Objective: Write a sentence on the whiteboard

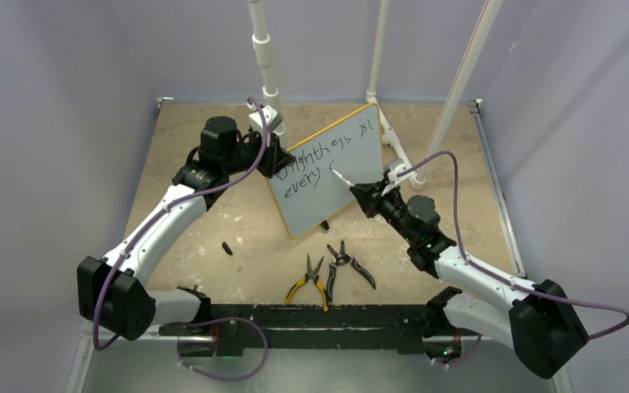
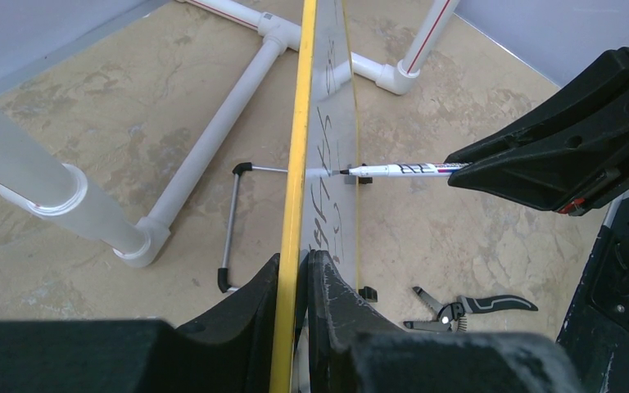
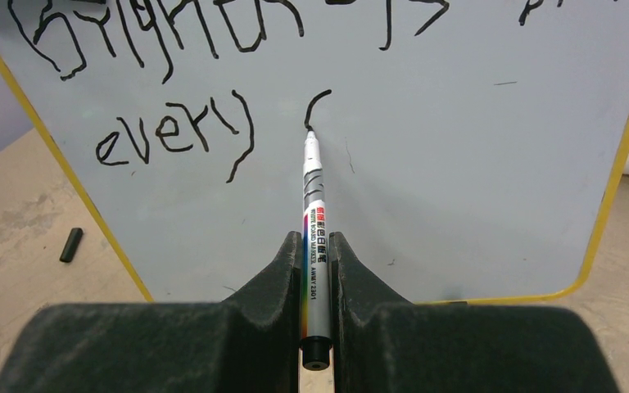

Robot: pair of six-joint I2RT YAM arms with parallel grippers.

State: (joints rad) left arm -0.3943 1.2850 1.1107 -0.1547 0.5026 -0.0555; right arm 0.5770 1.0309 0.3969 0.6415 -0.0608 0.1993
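The whiteboard (image 1: 328, 205) stands tilted on edge at mid table, its yellow rim (image 2: 299, 164) pinched between the fingers of my left gripper (image 2: 297, 266), which is shut on its top edge near the left corner (image 1: 274, 160). The sentence (image 3: 172, 135) in black script shows a top line and "every" below, followed by a short curved stroke (image 3: 315, 106). My right gripper (image 3: 315, 246) is shut on a silver whiteboard marker (image 3: 314, 213). The marker's tip touches the board at the lower end of that stroke (image 1: 333, 172). From the left wrist the marker (image 2: 401, 170) meets the board nearly square on.
Yellow-handled pliers (image 1: 311, 282) and black-handled pliers (image 1: 348, 262) lie on the table in front of the board. A small black cap (image 1: 227, 248) lies to the left. White PVC pipes (image 1: 266, 57) rise behind the board, with a pipe base (image 2: 213, 139) on the table.
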